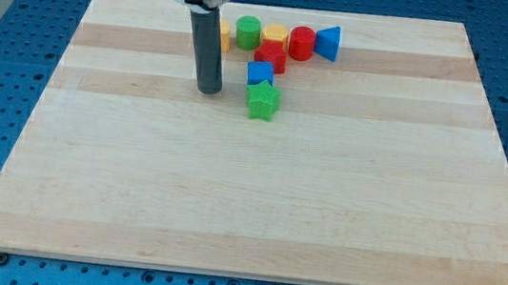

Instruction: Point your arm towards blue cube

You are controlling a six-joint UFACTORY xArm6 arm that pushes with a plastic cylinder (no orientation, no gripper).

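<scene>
Board: wooden table top (pixel 257 200), blocks clustered near the view's top.
Rod: my tip (pixel 208 90) rests on the wood; a bare rod, with no jaws to part or close.
Blue cube (pixel 260 72): near my tip, to the view's right, slightly higher, touching the green star (pixel 262 101) below it.

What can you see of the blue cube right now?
The blue cube is a small, matte, solid-blue block sitting flat on the wooden board near the view's top. Its lower edge meets the green star; its upper edge meets a red block. My tip stands to its left, apart from it, not touching.
</scene>
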